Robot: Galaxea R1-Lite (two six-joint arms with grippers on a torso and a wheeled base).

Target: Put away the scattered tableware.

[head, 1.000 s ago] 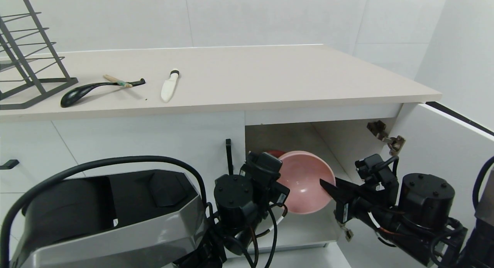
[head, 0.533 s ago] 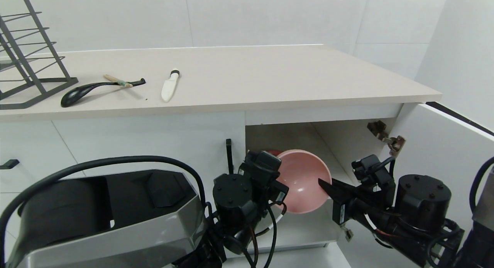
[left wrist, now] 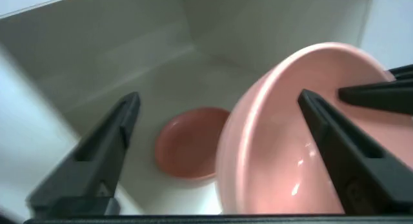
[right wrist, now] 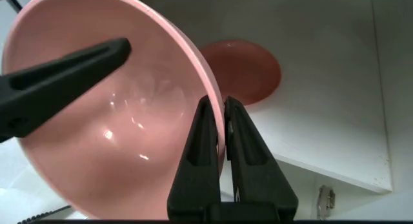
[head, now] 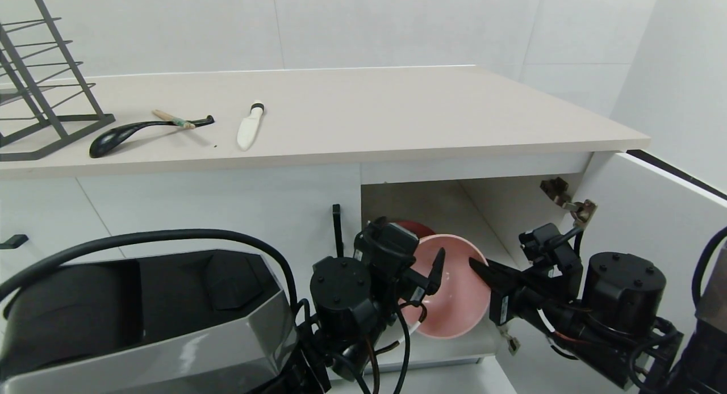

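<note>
The right hand (right wrist: 219,106) pinches the rim of the pink bowl (head: 457,303), which is tilted on edge in front of the open cabinet (head: 511,212). The left hand (left wrist: 218,98) gapes wide, one finger across the bowl's mouth. Beyond both hands lies a red plate (left wrist: 187,143).

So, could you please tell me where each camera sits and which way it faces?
Head view: on the robot's head, facing forward and down at the counter and open cabinet; both arms show.
Left wrist view: on the left arm, facing into the cabinet; its open left tool shows before the bowl and dish.
Right wrist view: on the right arm, facing into the cabinet; its right tool is shut on the bowl's rim.
Shared: both wrist views show the bowl and dish.
</note>
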